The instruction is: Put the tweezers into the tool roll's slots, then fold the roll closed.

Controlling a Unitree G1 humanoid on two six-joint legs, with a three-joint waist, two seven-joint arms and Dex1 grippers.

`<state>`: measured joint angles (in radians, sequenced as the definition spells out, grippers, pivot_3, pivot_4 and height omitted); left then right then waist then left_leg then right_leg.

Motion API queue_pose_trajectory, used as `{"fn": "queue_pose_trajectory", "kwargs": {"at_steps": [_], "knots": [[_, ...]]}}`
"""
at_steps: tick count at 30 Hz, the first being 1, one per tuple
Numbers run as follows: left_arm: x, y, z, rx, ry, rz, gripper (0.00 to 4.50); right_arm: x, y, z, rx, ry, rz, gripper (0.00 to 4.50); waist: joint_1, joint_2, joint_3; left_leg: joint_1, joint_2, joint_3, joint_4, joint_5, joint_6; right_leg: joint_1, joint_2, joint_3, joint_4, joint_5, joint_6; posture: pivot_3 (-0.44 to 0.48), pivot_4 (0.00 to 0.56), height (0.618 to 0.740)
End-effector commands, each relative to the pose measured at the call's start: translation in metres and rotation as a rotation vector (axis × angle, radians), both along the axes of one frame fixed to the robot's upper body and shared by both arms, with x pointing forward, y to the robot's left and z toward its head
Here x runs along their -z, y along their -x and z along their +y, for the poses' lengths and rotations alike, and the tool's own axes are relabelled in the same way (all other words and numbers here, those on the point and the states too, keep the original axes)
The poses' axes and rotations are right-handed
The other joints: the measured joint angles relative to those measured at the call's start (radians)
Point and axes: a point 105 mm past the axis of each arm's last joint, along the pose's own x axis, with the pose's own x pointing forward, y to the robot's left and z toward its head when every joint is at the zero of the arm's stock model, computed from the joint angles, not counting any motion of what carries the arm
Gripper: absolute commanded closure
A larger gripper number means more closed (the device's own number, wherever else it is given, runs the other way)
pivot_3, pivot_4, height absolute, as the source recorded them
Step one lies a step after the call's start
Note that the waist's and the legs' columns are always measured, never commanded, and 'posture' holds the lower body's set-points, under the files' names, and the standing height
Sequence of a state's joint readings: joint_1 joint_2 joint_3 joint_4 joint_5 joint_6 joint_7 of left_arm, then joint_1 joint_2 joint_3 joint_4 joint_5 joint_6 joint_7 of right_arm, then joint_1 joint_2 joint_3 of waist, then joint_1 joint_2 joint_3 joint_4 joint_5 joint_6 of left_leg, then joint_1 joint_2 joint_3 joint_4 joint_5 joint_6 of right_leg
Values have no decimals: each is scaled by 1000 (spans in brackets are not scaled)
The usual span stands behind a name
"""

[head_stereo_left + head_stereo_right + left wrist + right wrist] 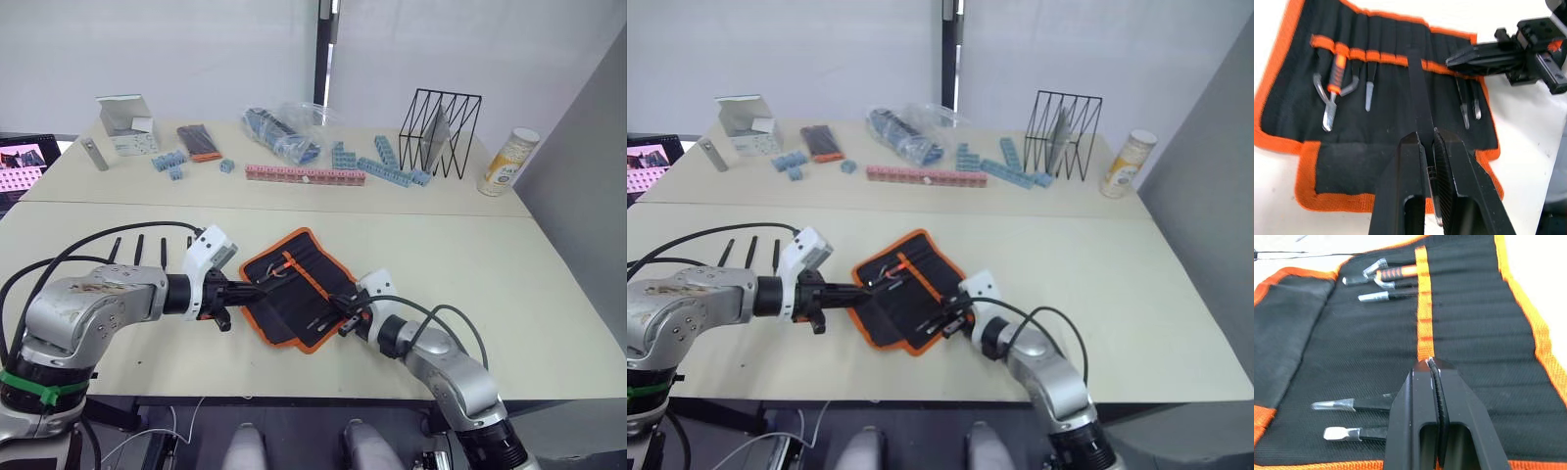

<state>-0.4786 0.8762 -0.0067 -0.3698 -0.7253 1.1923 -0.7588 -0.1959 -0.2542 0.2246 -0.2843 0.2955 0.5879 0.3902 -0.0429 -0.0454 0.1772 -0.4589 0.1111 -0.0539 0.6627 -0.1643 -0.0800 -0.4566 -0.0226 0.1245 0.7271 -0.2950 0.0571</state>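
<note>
The tool roll lies open on the near table, black with orange edging and an orange centre strip. My left gripper is shut on one slim black tweezers, whose tip is still above the roll. My right gripper is shut, its tips resting on the strip from the opposite side. An orange-handled tool and three capped tweezers sit in slots. Three more tweezers lie on the table left of the roll.
On the far table stand a pink brick row, blue bricks, a plastic bag, a black wire rack, a canister, a white box and a small black pack. A screen sits far left.
</note>
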Motion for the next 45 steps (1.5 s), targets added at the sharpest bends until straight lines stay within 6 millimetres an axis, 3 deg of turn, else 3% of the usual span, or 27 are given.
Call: {"fn": "queue_pose_trajectory", "kwargs": {"at_steps": [1,8,15,22,45], "knots": [[0,-5,2,-5,-59,-11,4500,9,4,-8,40,0,15,4449,0,0,0,0,0,0,0,0,0,0,0,0,0,0,0,0,150,663],[0,-16,-3,26,-105,-42,4500,-7,8,-11,61,-74,-50,4449,1,0,0,0,0,0,0,0,0,0,0,0,0,0,-1,0,150,663],[4,-24,-8,54,-138,-44,4500,24,9,-18,88,41,56,4449,2,0,0,0,0,0,0,0,0,0,0,0,0,0,0,0,150,663],[6,-30,-17,76,-167,-39,4500,38,17,-17,94,61,153,4449,4,0,0,0,0,0,2,0,0,2,0,0,0,-1,-1,0,150,663],[10,-43,-27,106,-285,-71,4500,26,14,-10,100,51,129,4449,1,0,0,0,0,-1,2,0,0,2,0,0,0,0,0,0,150,663]]}}
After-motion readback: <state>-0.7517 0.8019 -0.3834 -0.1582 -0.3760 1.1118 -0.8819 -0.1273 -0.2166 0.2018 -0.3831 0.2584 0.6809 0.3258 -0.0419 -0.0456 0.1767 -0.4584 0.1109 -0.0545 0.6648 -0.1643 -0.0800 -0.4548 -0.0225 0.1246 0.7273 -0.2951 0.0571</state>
